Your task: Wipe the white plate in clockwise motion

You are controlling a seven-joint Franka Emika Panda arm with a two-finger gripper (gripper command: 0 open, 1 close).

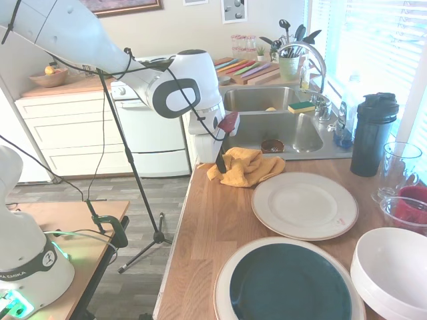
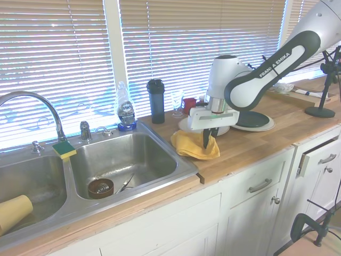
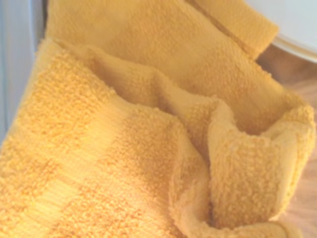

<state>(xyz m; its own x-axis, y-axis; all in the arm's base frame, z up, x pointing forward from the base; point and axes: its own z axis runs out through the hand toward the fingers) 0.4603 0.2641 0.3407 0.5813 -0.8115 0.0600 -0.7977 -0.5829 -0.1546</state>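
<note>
The wooden worktop (image 1: 213,233) carries a crumpled yellow towel (image 1: 245,165) by the sink, the white plate (image 1: 304,205) beside it, a teal-centred plate (image 1: 289,283), stacked white bowls (image 1: 390,270), a black shaker bottle (image 1: 372,133) and a clear glass (image 1: 398,170).

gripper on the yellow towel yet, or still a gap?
Touching. In the first exterior view the gripper has its dark fingertips sunk into the yellow towel with no gap; the second exterior view shows the same from the other side.
</note>
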